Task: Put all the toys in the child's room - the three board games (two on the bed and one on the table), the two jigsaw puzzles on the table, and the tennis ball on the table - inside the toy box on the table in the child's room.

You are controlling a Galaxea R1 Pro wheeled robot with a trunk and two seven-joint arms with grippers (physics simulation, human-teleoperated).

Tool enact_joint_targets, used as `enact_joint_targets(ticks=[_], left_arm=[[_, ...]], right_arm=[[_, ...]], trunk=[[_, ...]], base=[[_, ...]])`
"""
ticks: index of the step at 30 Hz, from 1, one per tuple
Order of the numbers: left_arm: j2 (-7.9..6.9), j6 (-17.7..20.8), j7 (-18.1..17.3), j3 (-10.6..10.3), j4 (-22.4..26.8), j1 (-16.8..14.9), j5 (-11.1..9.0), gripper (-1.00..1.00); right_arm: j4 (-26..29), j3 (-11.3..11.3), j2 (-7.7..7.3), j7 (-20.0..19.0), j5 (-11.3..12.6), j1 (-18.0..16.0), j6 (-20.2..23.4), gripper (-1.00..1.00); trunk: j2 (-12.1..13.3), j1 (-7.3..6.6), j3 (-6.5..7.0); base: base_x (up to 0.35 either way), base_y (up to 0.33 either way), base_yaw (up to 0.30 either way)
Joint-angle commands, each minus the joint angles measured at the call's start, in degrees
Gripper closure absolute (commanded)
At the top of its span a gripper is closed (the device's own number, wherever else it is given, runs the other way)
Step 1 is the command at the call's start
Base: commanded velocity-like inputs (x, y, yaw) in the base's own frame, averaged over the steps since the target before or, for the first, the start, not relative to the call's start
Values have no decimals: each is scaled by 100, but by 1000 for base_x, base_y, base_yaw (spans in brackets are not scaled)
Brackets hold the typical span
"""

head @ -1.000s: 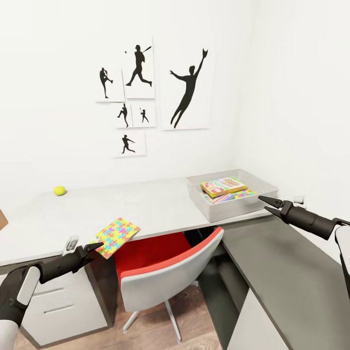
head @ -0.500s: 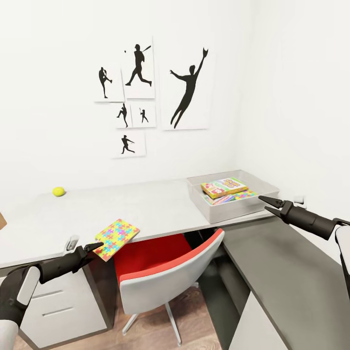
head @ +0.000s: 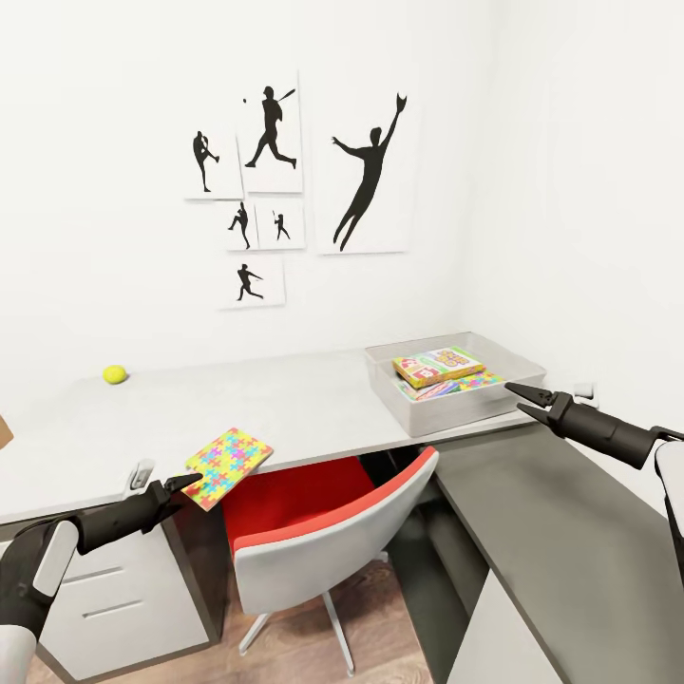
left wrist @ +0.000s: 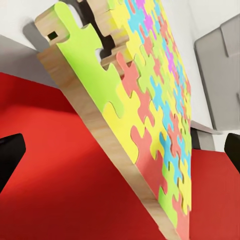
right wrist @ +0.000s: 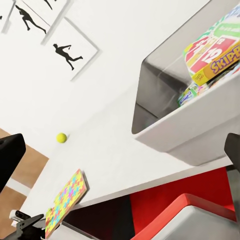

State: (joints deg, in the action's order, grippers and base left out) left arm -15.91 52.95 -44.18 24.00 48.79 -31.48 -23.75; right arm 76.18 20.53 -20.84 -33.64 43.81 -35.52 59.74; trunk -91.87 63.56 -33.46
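A multicolour jigsaw puzzle (head: 228, 461) lies on the light grey table (head: 313, 404) with one corner overhanging the front edge. My left gripper (head: 190, 483) is open just below and in front of that corner; in the left wrist view the puzzle (left wrist: 145, 115) shows edge-on between the spread fingertips (left wrist: 11, 155). The tennis ball (head: 115, 374) sits at the table's far left. At the right end, the toy box (head: 418, 408) holds a SKIP-BO board game (head: 437, 364) on top of another colourful slab. My right gripper (head: 515, 396) hangs open beside the box's front right corner.
A red and grey chair (head: 323, 532) is pushed under the table below the puzzle. A white drawer unit (head: 123, 598) stands under the table's left end. A lower dark grey cabinet (head: 560, 541) runs along the right wall. Black silhouette posters (head: 366, 176) hang above.
The whole view shifted very slightly a second ago. Both arms, the puzzle, the ball and the box have stayed where they were.
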Motion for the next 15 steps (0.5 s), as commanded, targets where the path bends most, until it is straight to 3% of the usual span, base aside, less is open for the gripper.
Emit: enact_joint_targets(ticks=[1,15], left_arm=[[1,23,-31,10,-1,-4,8,-100],[6,23,-41,9,-1,-5,7,-100]], right_arm=[[0,7,2,-46,-39,-6,26,-100],[-6,8,1,-46,-39,-7,26,-100]], trunk=[[-3,0,-6],[-3,0,-6]], base=[[0,0,0],[11,0,0]])
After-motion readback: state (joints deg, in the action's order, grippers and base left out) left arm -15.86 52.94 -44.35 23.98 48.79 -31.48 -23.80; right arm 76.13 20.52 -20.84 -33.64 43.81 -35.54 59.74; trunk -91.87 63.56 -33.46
